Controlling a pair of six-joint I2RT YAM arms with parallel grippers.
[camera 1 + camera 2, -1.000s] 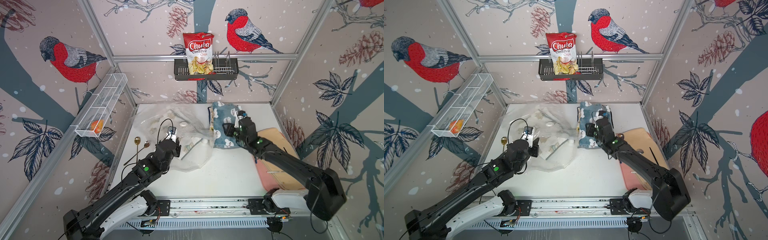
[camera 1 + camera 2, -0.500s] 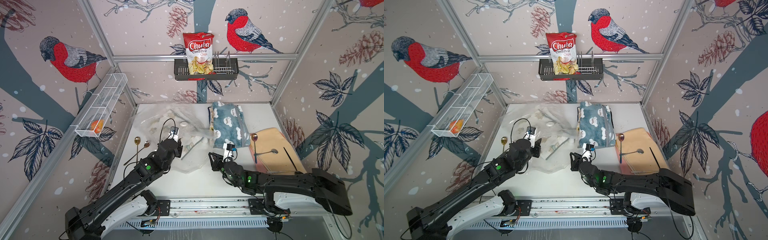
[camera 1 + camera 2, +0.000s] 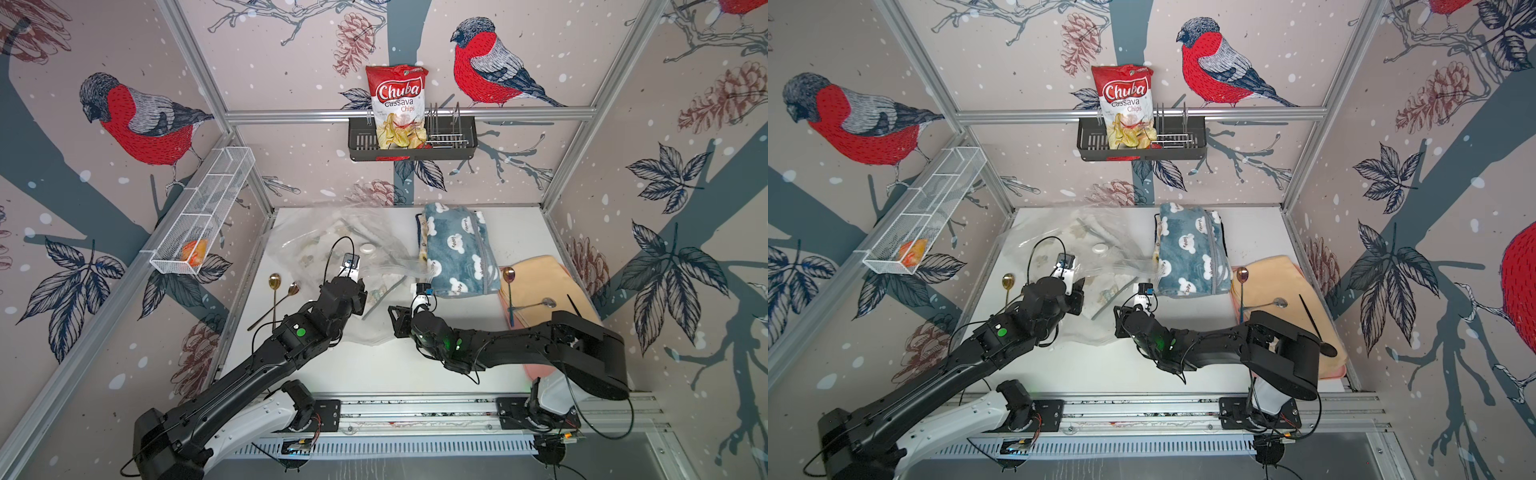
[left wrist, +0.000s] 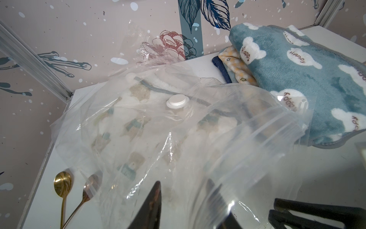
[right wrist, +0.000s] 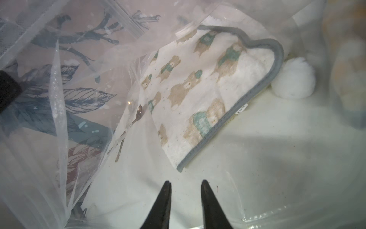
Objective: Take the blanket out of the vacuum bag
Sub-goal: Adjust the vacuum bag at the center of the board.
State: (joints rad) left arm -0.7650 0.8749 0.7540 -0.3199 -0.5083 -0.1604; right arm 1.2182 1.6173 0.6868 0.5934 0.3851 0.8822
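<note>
Lying inside the vacuum bag (image 3: 307,237) at frame centre, sitting left of the folded blankets (image 3: 457,253), right of two spoons (image 3: 274,281).

Both top views are bright and evenly lit from overhead, and the arms (image 3: 266,365) cast only soft, pale shadows on the white worktop (image 3: 519,232). The wide lens stretches the frame rails (image 3: 199,70) outward at the corners. In the left wrist view the vacuum bag (image 4: 178,128) shows small white glints along its creases. The right wrist view is milky through the plastic; the right end effector (image 5: 186,181) sits dark and soft-edged, the blanket (image 5: 198,95) sharper
</note>
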